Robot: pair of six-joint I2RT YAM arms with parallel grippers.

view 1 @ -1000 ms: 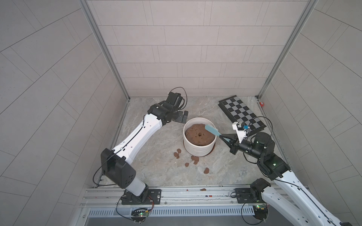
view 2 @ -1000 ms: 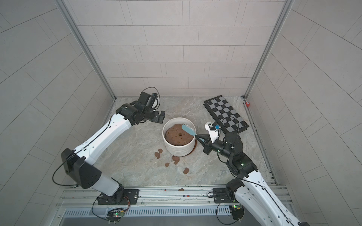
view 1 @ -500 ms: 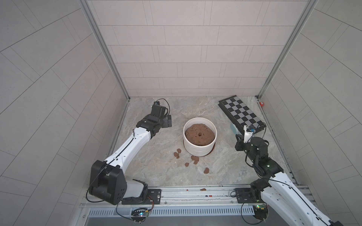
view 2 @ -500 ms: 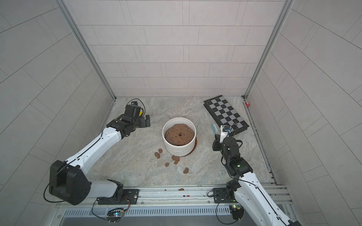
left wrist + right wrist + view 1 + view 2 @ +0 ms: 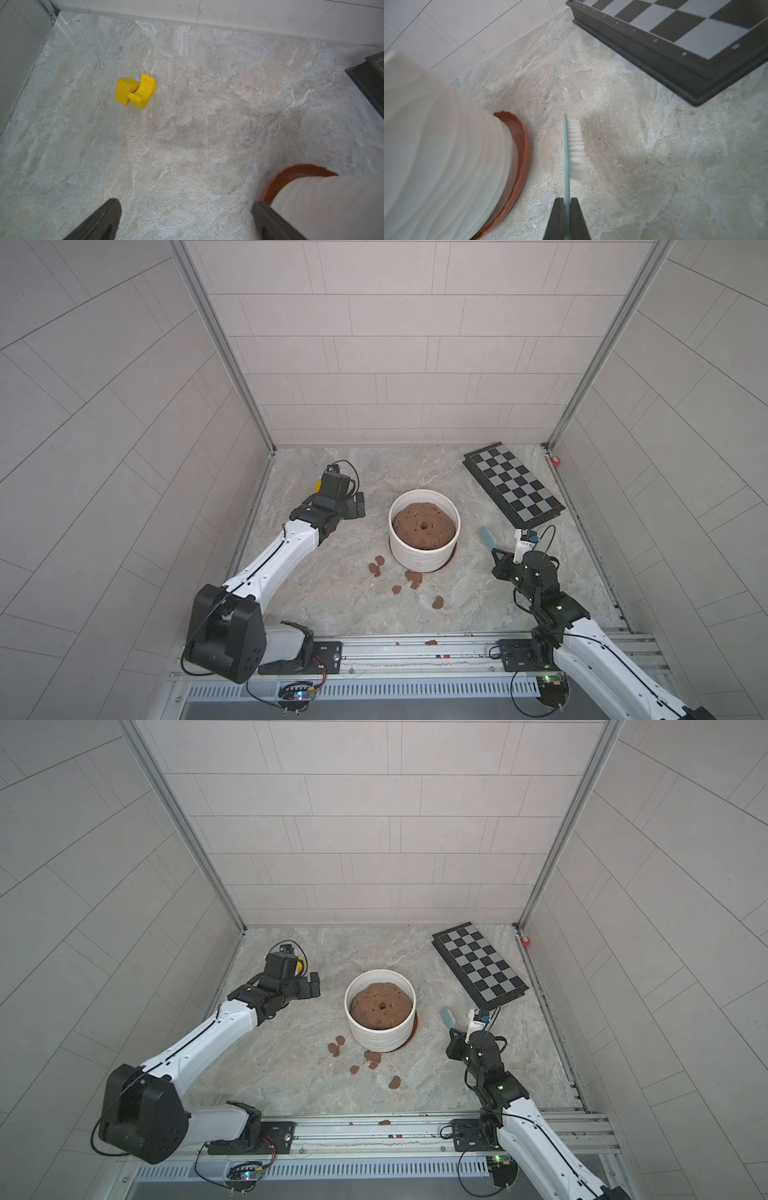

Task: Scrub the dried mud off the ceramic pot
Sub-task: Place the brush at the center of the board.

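The ceramic pot (image 5: 419, 560) (image 5: 376, 1040) is white and ribbed and stands mid-floor on a terracotta saucer (image 5: 521, 149). Its side also shows in the wrist views (image 5: 332, 203) (image 5: 436, 145). Lumps of dried mud (image 5: 413, 577) (image 5: 372, 1057) lie on the floor in front of it. My left gripper (image 5: 357, 506) (image 5: 187, 204) is open and empty, left of the pot and apart from it. My right gripper (image 5: 496, 556) (image 5: 566, 200) is shut on a pale blue brush (image 5: 575, 145) with white bristles. The brush is off the pot, to its right.
A brown mound (image 5: 424, 524) with a central hole fills the pot. A chessboard (image 5: 513, 485) lies at the back right. A yellow block (image 5: 135, 91) sits near the left wall. One mud lump (image 5: 431, 642) rests on the front rail.
Both arms have drawn back from the pot. The left gripper moved left, away from the rim. The right gripper carried the brush from over the pot to the floor at its right.
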